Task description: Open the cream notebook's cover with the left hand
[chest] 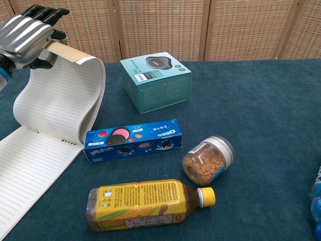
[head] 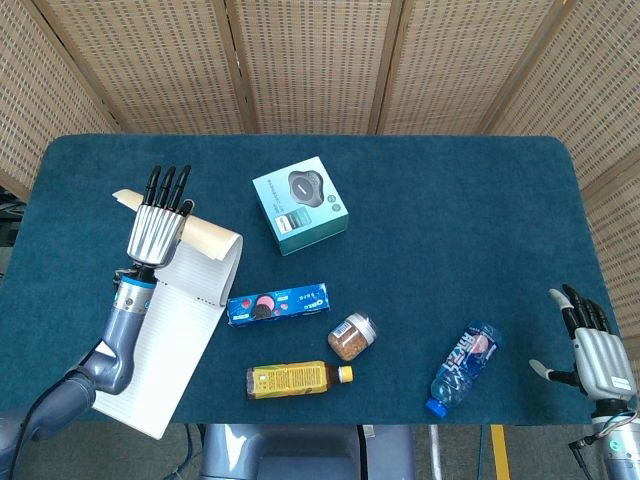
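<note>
At left of frame, left hand (head: pixel 158 229) gripping cream notebook's cover (chest: pixel 75 55) curled up over lined pages, right hand (head: pixel 597 357) lower right, fingers spread, holding nothing.

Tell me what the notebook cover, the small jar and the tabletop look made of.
Notebook cover: thin card or paper, matte; it bends in a curve. Small jar: clear plastic or glass; contents show through. Tabletop: dark teal fabric, felt-like, no shine.
</note>
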